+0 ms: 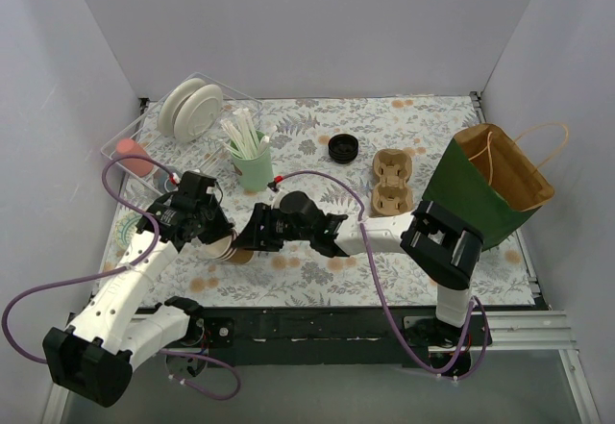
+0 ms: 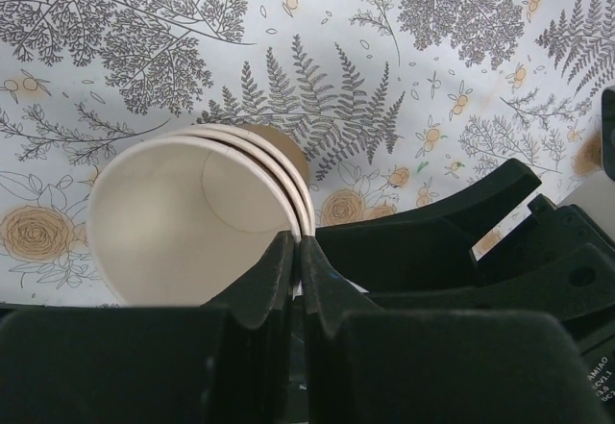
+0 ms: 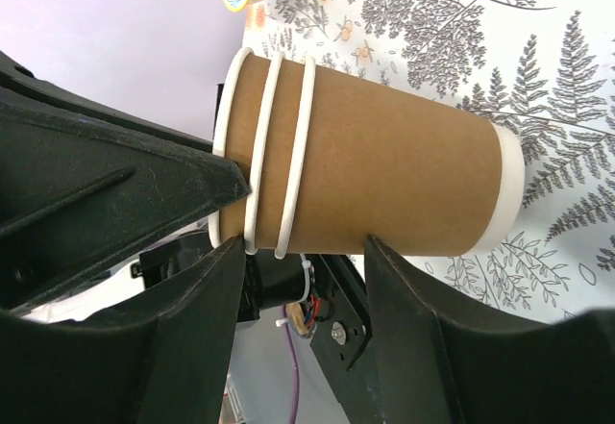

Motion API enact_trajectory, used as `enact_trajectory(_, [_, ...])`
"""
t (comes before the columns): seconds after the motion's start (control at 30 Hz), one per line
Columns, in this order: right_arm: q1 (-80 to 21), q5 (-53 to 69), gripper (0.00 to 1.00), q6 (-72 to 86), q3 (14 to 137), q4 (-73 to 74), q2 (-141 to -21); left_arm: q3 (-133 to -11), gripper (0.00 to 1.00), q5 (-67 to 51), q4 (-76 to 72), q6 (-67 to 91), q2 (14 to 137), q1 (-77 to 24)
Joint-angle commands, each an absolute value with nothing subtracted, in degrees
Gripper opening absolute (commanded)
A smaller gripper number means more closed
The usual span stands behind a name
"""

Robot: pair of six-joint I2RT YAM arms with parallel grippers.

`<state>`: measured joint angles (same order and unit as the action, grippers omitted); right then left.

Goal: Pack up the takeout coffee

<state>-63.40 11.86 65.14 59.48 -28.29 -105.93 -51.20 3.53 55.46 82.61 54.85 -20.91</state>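
Three nested kraft-brown paper cups with white rims lie on their side, held just above the flowered table between the arms, with no lid on them. My left gripper is shut on their rims; the left wrist view shows the white inside and my fingers pinching the rim wall. My right gripper is open, its two fingertips against the side of the cup stack, which lies across the gap between them. A black round lid lies apart on the table at the back.
A green paper bag stands open at the right. A brown pulp cup carrier lies left of it. A mint-green cup of white straws and a clear rack of white plates stand at the back left.
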Motion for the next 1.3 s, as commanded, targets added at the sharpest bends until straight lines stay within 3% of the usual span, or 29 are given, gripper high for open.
enact_trajectory(0.0, [-63.6,7.6,0.57,63.4,61.8,-25.3,-106.4,-50.9,0.00,3.1,55.9,83.0,53.5,-21.1])
enact_trajectory(0.6, [-63.5,3.1,0.52,59.7,61.5,-20.8,-106.1,-54.2,0.00,5.8,58.9,80.1,55.5,-21.1])
enact_trajectory(1.27, [-62.8,-2.9,0.50,56.2,60.9,-14.4,-102.3,-70.1,0.00,12.2,65.7,73.9,61.5,-21.1])
